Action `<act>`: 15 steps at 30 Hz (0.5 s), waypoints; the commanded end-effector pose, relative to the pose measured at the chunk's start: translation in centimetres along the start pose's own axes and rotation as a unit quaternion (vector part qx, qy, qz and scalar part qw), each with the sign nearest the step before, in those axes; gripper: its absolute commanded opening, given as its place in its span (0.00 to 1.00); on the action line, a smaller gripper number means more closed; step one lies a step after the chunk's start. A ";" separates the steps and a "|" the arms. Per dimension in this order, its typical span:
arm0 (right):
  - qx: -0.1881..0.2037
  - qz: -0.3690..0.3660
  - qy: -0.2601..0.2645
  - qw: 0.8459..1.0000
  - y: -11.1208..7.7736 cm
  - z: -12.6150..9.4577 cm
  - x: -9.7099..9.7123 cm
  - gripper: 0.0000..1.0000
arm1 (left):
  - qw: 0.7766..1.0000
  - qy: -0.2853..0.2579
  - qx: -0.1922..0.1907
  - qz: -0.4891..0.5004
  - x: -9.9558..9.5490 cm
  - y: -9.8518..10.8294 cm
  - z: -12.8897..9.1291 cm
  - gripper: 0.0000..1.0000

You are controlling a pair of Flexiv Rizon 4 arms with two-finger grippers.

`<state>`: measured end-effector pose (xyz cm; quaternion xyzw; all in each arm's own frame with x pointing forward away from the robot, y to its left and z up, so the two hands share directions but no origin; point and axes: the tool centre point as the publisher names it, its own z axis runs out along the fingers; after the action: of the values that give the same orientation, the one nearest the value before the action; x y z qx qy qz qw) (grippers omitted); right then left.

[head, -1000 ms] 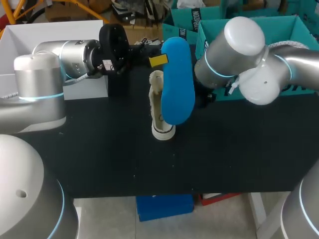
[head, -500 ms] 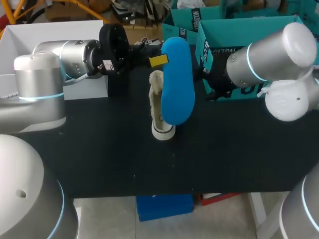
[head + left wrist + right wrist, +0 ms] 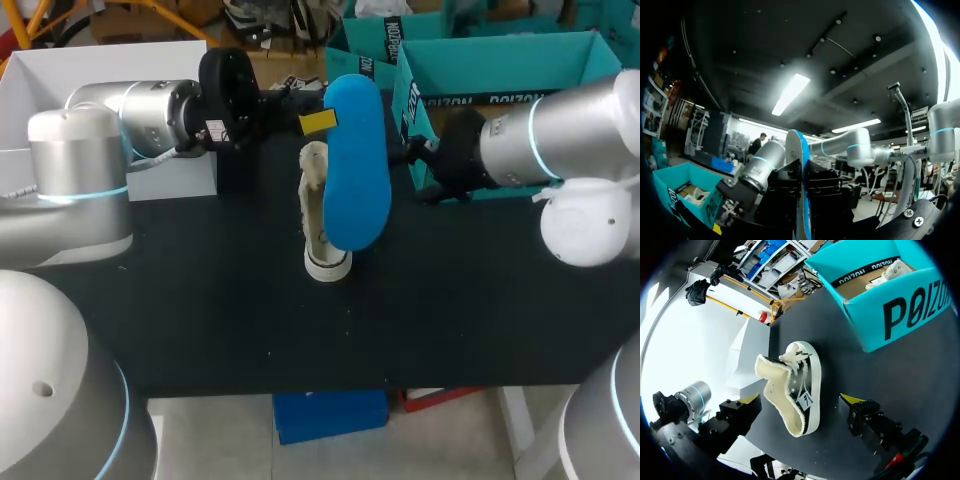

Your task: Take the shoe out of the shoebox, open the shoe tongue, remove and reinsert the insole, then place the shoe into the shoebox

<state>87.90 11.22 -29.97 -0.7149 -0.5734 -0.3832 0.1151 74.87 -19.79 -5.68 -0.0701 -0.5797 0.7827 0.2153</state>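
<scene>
1. My left gripper (image 3: pixel 802 197) is clamped on the blue insole (image 3: pixel 356 165). The dark pads press its two faces, and it hangs on edge in the air over the shoe (image 3: pixel 795 390).
2. My right gripper (image 3: pixel 801 401) has its fingers spread wide and holds nothing. It sits low over the table (image 3: pixel 200 320), with the shoe just ahead, between the two yellow tips.
3. The shoe stands upright mid-table. It has a cream fleecy lining, a smooth white rubber sole and loose laces.
4. The matte black table lies bare from the shoe to the near edge. The open teal cardboard shoebox (image 3: pixel 900 315) stands close beside my right arm, and a white box (image 3: pixel 120 60) stands at the far left.
5. I count one shoe on the table, one insole, one teal shoebox and one white box.
</scene>
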 end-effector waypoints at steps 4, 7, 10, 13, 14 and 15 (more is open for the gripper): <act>0.031 0.066 0.186 0.980 0.2 -0.5 -0.4 1.00 | 1.000 -0.001 -0.001 0.000 0.1 0.0 0.0 0.00; 0.036 0.072 0.217 0.973 0.7 -1.1 -0.2 1.00 | 1.000 -0.001 -0.001 0.000 0.1 0.0 0.0 0.00; 0.048 0.079 0.262 0.961 1.1 -1.5 0.3 1.00 | 1.000 -0.001 -0.001 0.000 0.1 0.0 0.0 0.00; 0.056 0.079 0.285 0.954 1.4 -1.8 0.9 1.00 | 1.000 -0.001 -0.001 0.000 0.1 0.0 0.0 0.00; 0.062 0.079 0.294 0.951 1.5 -1.8 1.0 1.00 | 1.000 -0.001 -0.001 0.000 0.1 0.0 0.0 0.00; 0.066 0.083 0.308 0.945 1.5 -1.8 1.1 1.00 | 1.000 -0.001 -0.001 0.000 0.1 0.0 0.0 0.00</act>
<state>88.42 11.05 -27.29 -0.6908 -0.5176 -0.4384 0.2504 74.87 -19.79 -5.68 -0.0701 -0.5798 0.7827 0.2153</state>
